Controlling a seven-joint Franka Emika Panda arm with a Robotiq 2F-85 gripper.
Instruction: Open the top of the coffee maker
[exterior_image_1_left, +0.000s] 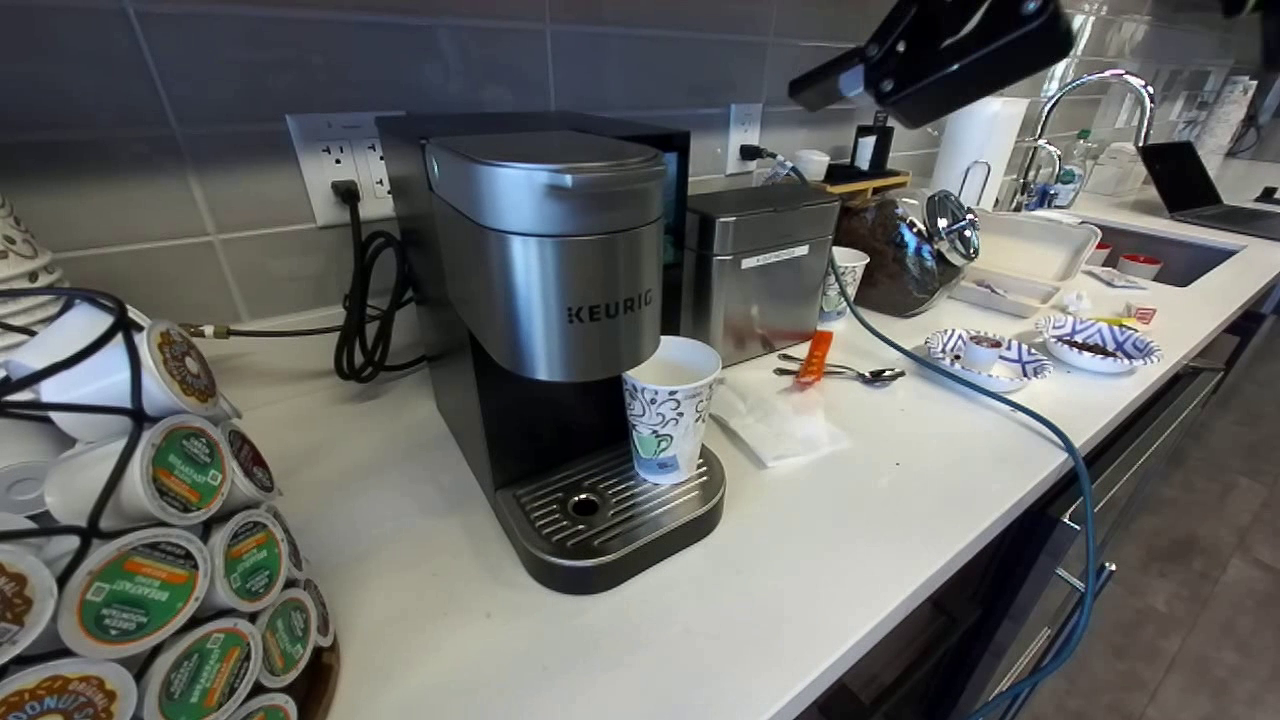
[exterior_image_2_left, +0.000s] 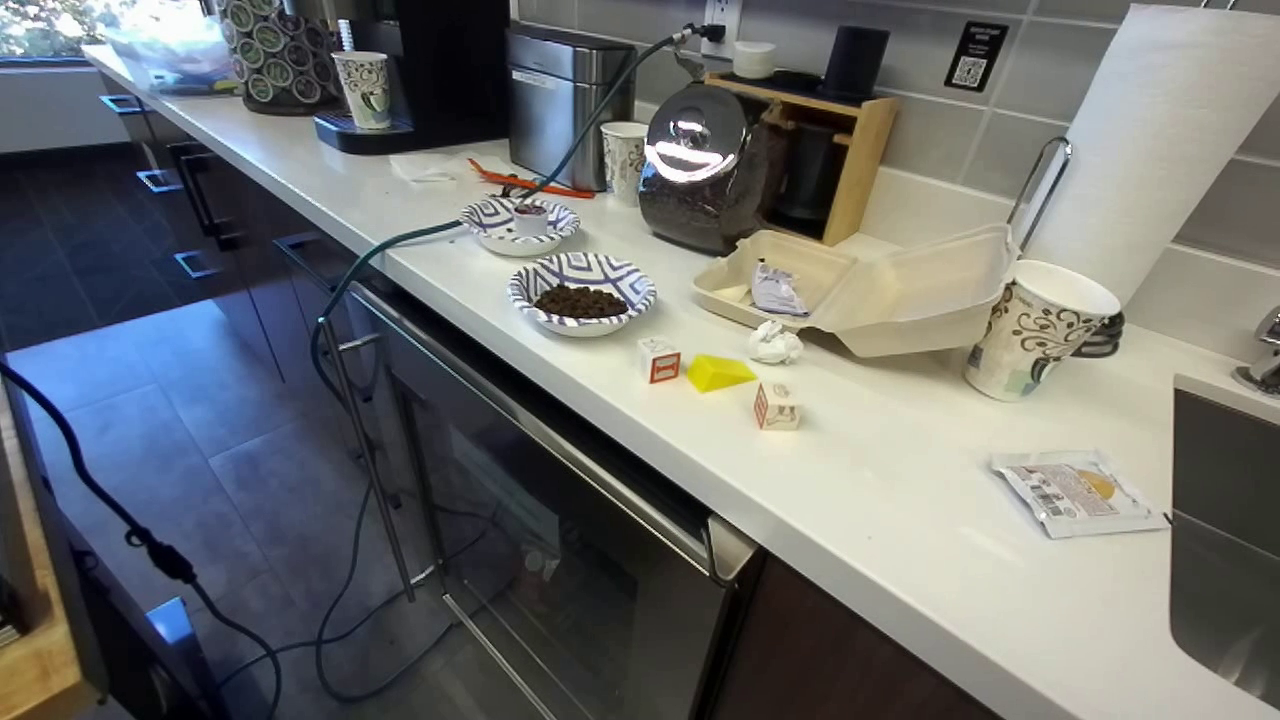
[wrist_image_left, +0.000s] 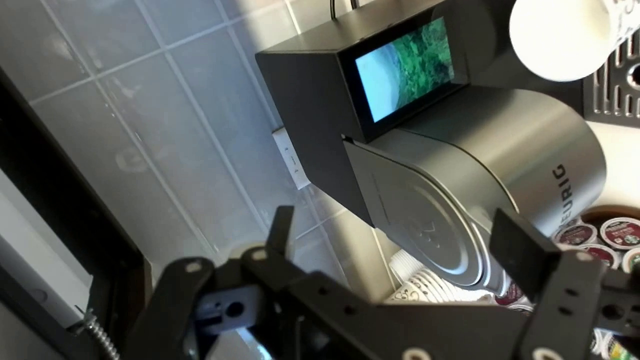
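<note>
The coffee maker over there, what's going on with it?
A robot gripper hangs in the air, open and holding nothing, apart from the coffee maker. It seems to be there to open the lid, which is shut. A cup stands on the drip tray.

Wall (exterior_image_1_left: 650, 70) grey-tiled, in both exterior views. White counter (exterior_image_1_left: 880, 510) runs along it; dark cabinets (exterior_image_2_left: 245, 310) below, sink (exterior_image_2_left: 1215, 470) set in. Floor (exterior_image_2_left: 270, 430): large grey tiles, bluish where lit. Window (exterior_image_2_left: 50, 20) beyond counter's far end, overexposed; perhaps greenery (exterior_image_2_left: 30, 40) outside. Wrist view: bright and shaded bands cross wall.
</note>
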